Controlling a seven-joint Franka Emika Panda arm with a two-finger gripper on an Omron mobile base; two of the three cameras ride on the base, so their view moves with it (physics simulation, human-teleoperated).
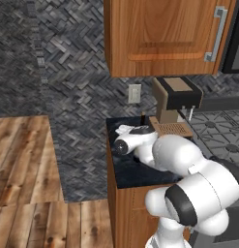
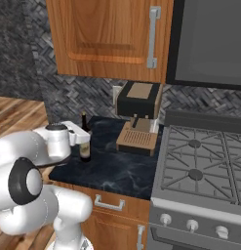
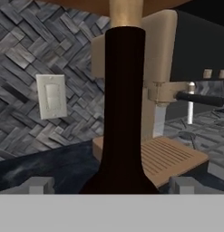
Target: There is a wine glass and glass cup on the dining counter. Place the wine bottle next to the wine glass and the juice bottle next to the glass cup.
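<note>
one wine bottle (image 1: 142,119) upright on dark worktop (image 1: 122,170) behind arm, left base view. right base view: pincer (image 2: 86,138) at bottle body, coffee machine (image 2: 138,115) beside. hand view: bottle neck centred between fingertips (image 3: 40,185); contact unclear, grip cannot tell.

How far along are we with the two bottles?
Nothing looks placed yet. In hand: the gripper is at the wine bottle, which stands upright on the kitchen counter beside the coffee machine; its fingertips flank the bottle. Left: grasping, carrying it over, then the juice bottle.
</note>
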